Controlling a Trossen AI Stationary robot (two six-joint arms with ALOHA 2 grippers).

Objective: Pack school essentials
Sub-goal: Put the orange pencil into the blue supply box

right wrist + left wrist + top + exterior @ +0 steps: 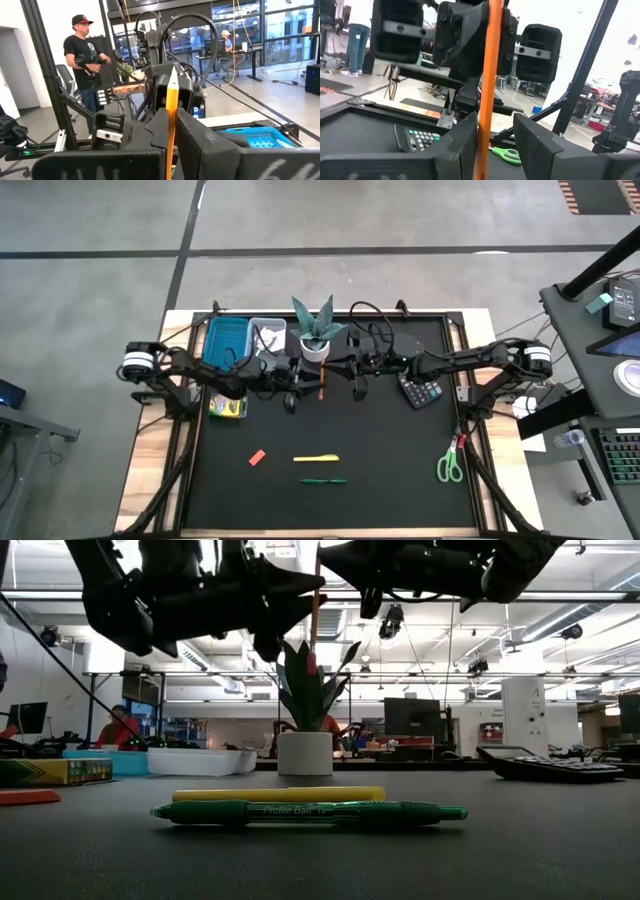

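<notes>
teal bin, white tray, contents unclear

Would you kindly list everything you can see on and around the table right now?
orange pencil: one, orange, held upright above the mat between both arms
yellow pen: one, front centre
green pen: one, just in front of the yellow one
red eraser: one, front left
scissors: one, green-handled, front right
crayon box: one, yellow, left edge
tray: one, teal, back left
plant: one, green, white pot, back centre
calculator: one, dark, right
left pincer: at centre
right pincer: at centre
</notes>
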